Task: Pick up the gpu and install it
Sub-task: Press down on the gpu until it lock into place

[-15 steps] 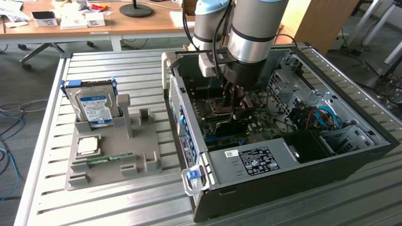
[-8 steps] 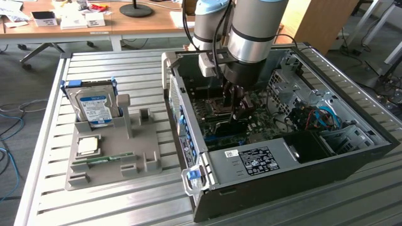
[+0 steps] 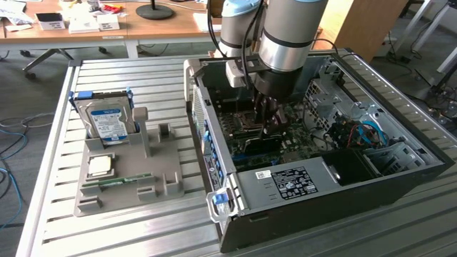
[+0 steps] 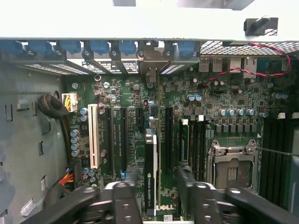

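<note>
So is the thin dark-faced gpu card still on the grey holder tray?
No, the gpu card stands inside the computer case, on the motherboard.

"DELL" — printed on the motherboard (image 4: 164, 207).

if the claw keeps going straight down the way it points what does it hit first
Most likely the gpu: the card stands on edge in the motherboard directly between the claw's spread fingers. Depth is unclear, so the fingers may already flank it.

A slatted metal table (image 3: 107, 235) stands on a grey floor (image 3: 21, 96), with wooden desks (image 3: 153, 27) behind it, blue cables (image 3: 8, 140) trailing alongside and a wooden panel (image 3: 357, 24) further back.
</note>
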Controlling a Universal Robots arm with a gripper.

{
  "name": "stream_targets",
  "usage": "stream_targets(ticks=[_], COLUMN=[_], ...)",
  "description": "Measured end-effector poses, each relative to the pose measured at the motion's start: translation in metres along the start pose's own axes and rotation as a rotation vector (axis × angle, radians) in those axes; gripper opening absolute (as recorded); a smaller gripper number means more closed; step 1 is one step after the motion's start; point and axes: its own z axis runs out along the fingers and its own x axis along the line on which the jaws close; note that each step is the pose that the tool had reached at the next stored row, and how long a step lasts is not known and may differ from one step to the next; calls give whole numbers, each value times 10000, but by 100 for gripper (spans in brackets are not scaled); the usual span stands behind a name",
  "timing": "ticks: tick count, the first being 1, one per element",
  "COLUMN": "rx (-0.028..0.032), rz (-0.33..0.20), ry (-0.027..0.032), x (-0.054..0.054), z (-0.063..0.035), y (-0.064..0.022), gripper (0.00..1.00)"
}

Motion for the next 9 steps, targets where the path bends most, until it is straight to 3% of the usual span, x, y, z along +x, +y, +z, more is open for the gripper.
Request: stream_targets(ticks=[2,8,9], rx=[0,0,0], rz=[0,0,0], ry=[0,0,0], x=[0,0,0], z=[0,0,0], y=[0,0,0], gripper=[44,15,15])
